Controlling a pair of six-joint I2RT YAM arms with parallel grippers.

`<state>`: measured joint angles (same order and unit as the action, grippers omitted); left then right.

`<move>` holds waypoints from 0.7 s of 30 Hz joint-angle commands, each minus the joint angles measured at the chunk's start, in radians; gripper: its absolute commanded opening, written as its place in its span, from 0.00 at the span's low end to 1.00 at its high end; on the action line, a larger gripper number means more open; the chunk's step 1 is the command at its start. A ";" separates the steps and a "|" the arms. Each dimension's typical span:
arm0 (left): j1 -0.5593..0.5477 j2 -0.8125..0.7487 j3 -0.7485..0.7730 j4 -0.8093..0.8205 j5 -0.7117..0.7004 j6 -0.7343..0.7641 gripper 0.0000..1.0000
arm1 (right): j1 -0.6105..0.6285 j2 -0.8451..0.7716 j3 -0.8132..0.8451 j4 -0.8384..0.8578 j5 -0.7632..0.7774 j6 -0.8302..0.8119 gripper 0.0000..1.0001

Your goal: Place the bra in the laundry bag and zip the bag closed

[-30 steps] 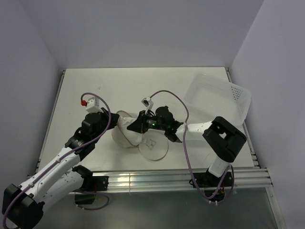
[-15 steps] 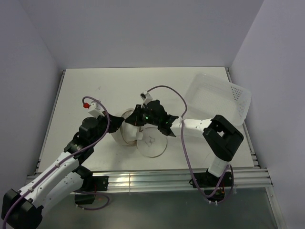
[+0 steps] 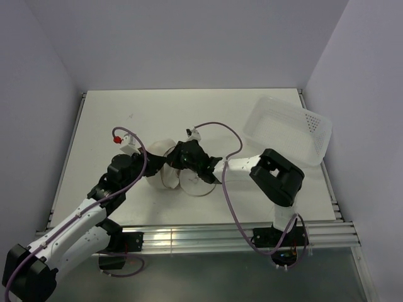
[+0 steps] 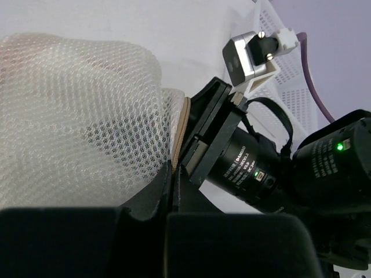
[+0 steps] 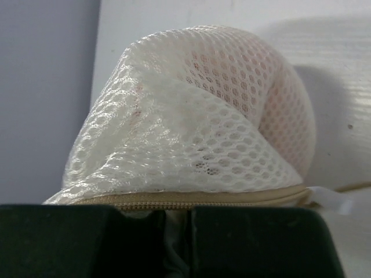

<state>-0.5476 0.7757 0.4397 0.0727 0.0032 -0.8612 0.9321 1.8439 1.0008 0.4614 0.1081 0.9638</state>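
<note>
Laundry bag (image 3: 165, 168) lies on its side mid-table (image 3: 113, 113) btw the two arms. Its round lid (image 3: 198, 184) lies flat on the near side. Left gripper (image 4: 173, 176) is clamped tight on the bag's tan zip rim (image 4: 184, 124). Right gripper (image 5: 177, 229) is at a narrow slit against the zip seam, prob. pinching it. Pinkish tint thru the mesh is maybe the bra (image 5: 246, 72). Plastic bin (image 3: 291, 129) sits well apart, far right.

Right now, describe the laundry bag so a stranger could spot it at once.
On the white table, look near the front middle, left of the clear perforated bin. The laundry bag is the small soft whitish mesh pouch with a tan zip around its rim, unlike the rigid plastic bin.
</note>
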 commanded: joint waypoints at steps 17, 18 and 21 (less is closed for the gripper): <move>-0.006 0.025 0.070 -0.011 -0.137 0.011 0.00 | -0.001 -0.262 -0.063 -0.250 -0.008 -0.226 0.97; -0.006 0.025 0.068 -0.010 -0.140 0.013 0.00 | -0.004 -0.285 -0.074 -0.257 -0.018 -0.231 0.98; -0.005 0.031 0.073 -0.016 -0.146 0.019 0.00 | -0.025 -0.320 -0.100 -0.276 -0.041 -0.243 1.00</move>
<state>-0.5495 0.8066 0.4767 0.0376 -0.1135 -0.8585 0.9241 1.5826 0.9226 0.2237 0.0978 0.7658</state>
